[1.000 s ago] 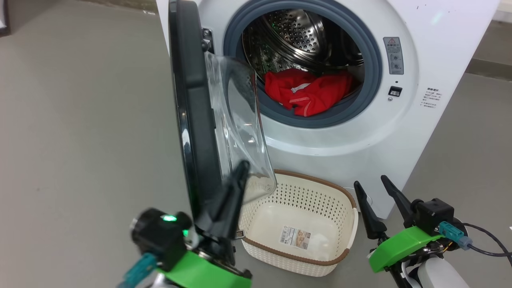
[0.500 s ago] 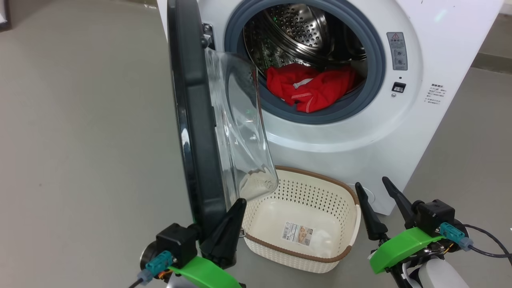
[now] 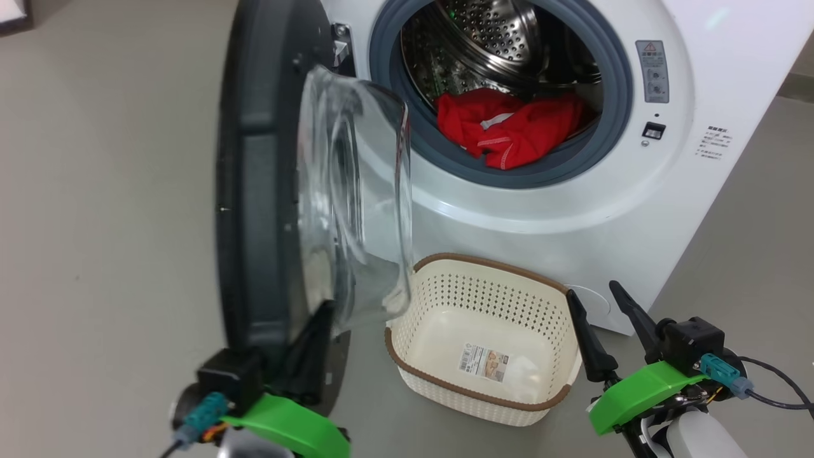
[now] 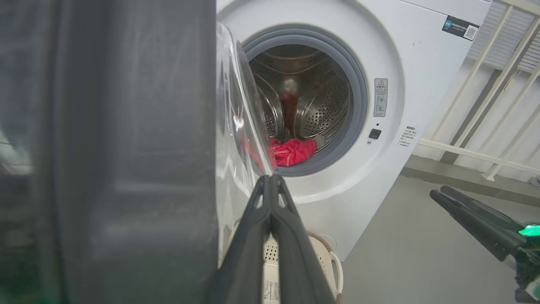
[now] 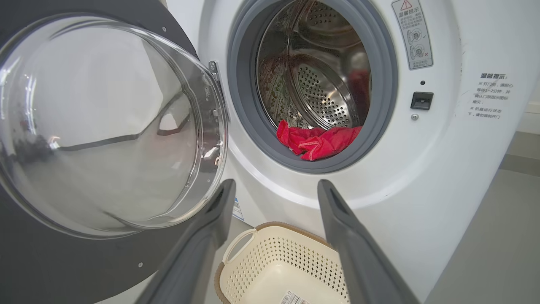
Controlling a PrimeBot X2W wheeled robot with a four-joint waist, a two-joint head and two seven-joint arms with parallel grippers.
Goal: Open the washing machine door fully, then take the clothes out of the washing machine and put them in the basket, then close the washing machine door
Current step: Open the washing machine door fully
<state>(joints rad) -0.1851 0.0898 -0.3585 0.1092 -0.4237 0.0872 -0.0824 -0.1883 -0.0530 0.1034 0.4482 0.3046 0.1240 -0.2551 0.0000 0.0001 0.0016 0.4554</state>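
The washing machine (image 3: 572, 210) stands with its drum open, and the red clothes (image 3: 509, 130) with white trim lie at the drum's front lip. The washing machine door (image 3: 254, 191) hangs swung out to the left, its glass bowl (image 3: 356, 191) facing the basket. My left gripper (image 3: 323, 313) is shut with nothing in it, and rests against the door's inner face below the glass. In the left wrist view its fingertips (image 4: 270, 181) meet beside the door (image 4: 126, 147). The cream basket (image 3: 445, 299) sits on the floor before the machine. My right gripper (image 3: 591, 291) is open beside the basket's right end.
Grey floor stretches left of the door and right of the machine. A white railing (image 4: 485, 105) stands beyond the machine's right side. A dark cable (image 3: 776, 388) trails from my right wrist. The right wrist view holds the clothes (image 5: 318, 141) and the basket (image 5: 270, 261) between its fingers.
The door has swung farther open to the left, and my left gripper has moved left and down with it. The head camera has shifted. The right gripper has kept its place.
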